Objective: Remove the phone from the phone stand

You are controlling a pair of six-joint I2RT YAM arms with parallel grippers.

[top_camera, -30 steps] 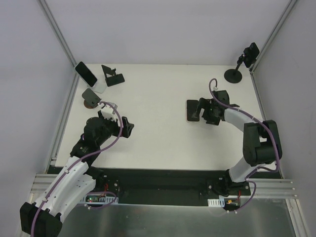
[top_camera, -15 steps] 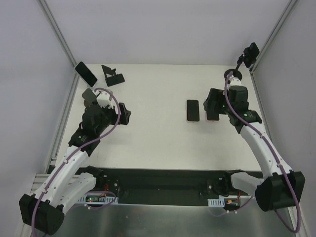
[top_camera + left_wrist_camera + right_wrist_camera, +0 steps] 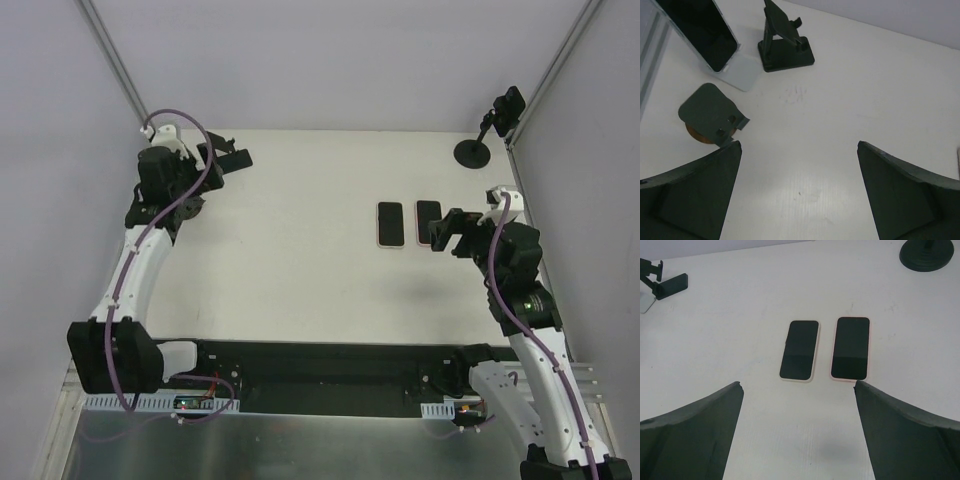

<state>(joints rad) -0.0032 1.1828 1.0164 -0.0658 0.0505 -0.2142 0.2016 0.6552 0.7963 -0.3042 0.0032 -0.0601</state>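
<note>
Here, near the white phone stand (image 3: 742,75), the left gripper (image 3: 799,145) hangs wide open, empty; a glancing grab could topple the leaning phone (image 3: 695,30). The right gripper (image 3: 798,385) gapes empty too.

left arm (image 3: 135,265): extended to the table's 10 o'clock corner
left gripper (image 3: 212,158): fingers spread wide; tilted down
right arm (image 3: 540,350): upright at 4 o'clock
right gripper (image 3: 445,228): fingers spread wide; pointing toward 9 o'clock
</note>
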